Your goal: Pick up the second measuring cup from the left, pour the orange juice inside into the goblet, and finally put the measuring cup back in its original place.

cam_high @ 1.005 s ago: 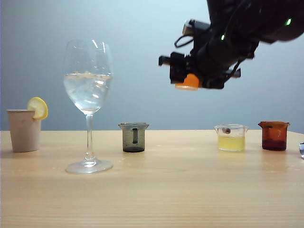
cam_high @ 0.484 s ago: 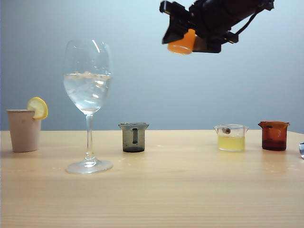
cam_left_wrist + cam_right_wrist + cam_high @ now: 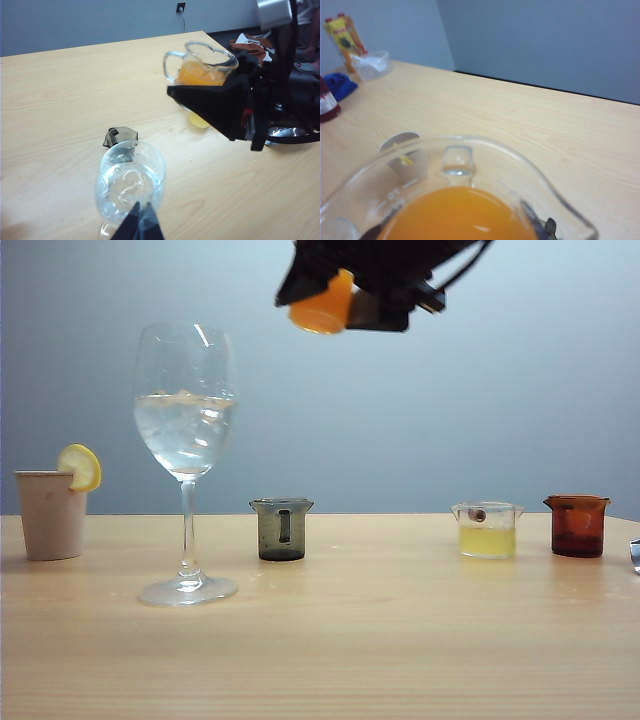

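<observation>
Right arm high over table, black body reaching in from upper right of exterior view, wrist tipped down toward left. Right gripper (image 3: pixel 335 295) up at top edge, its 2 fingers clamped on cup (image 3: pixel 322 310), holding it tilted in air. Left wrist view shows same gripper (image 3: pixel 220 100) side-on, black wedge-shaped finger (image 3: pixel 212 107) against cup wall. Left gripper (image 3: pixel 140 225) high, only dark fingertips visible, tips close together, nothing seen gripped between them.

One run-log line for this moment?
right gripper: holds measuring cup of orange juice, raised beside goblet | left gripper: near goblet, idle
</observation>
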Available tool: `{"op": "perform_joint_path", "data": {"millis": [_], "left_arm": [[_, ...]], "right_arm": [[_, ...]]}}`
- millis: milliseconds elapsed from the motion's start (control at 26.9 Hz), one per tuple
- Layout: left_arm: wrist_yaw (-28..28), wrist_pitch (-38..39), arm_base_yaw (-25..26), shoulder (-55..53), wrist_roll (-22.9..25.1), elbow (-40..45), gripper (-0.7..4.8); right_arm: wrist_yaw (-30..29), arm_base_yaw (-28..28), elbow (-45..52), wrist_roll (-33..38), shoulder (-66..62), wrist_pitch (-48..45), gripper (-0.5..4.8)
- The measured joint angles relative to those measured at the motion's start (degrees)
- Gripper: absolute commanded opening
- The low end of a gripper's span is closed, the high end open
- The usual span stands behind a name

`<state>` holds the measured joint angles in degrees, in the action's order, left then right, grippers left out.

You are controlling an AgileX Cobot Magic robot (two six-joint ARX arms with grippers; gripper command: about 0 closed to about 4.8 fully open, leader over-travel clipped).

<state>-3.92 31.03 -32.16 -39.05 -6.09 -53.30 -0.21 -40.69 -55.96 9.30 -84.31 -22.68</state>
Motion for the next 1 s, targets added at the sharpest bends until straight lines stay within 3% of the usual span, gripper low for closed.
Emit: {"op": "perform_joint_path", "data": {"millis": [112, 260, 1005], "left_arm": [[0.0, 0.0, 0.0, 0.0, 0.0, 0.0, -0.06], [-0.1, 0.0, 0.0, 0.0, 0.0, 0.0, -0.06], [-0.1, 0.0, 0.0, 0.7, 0.0, 0.0, -0.06]], "right_arm": [[5.6, -3.0, -4.6, -4.6, 0.0, 8.1, 1.47], [9.0, -5.1, -6.9, -8.6, 0.0, 11.2, 1.47], [12.0, -6.4, -12.2, -15.0, -3.3, 13.3, 1.48]]}}
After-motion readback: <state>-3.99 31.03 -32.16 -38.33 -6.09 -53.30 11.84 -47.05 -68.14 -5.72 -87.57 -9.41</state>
